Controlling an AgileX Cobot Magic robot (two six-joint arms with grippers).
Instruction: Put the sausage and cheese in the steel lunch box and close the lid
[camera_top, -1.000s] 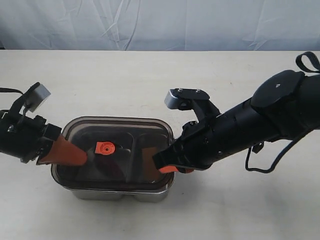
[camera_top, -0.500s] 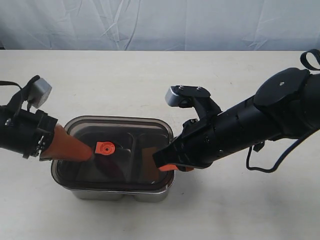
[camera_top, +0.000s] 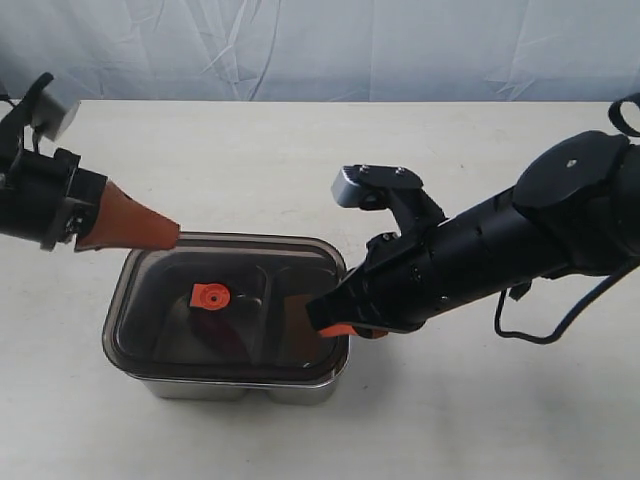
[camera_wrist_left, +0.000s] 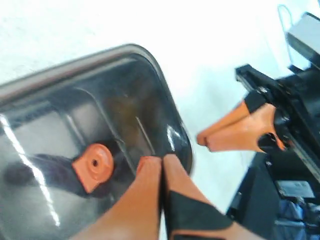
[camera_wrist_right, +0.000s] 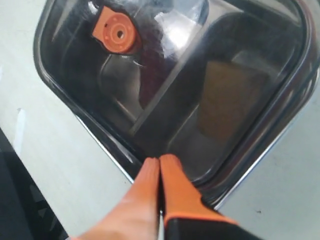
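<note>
1. The steel lunch box (camera_top: 232, 386) sits at about 7 o'clock on the table (camera_top: 300, 160). It is shiny, rectangular and round-cornered.
2. The lid (camera_top: 150, 310) lies on top of it. It is dark, smoky and see-through, with an orange valve tab (camera_top: 209, 297) near its centre.
3. Through the lid, the sausage (camera_wrist_right: 149, 82) shows as a dark red shape in the 9 o'clock compartment, beneath the tab. The cheese (camera_wrist_right: 225, 97) shows as a tawny patch in the 3 o'clock compartment, past the divider.
4. The right gripper (camera_top: 318, 325) has its orange fingers pressed together around nothing. Its tips are at the lid's rim near 4 o'clock.
5. The left gripper (camera_top: 172, 235) is likewise clenched and empty. It points at the lid's far rim near 11 o'clock.
6. A pale wrinkled cloth (camera_top: 350, 50) hangs at 12 o'clock.
</note>
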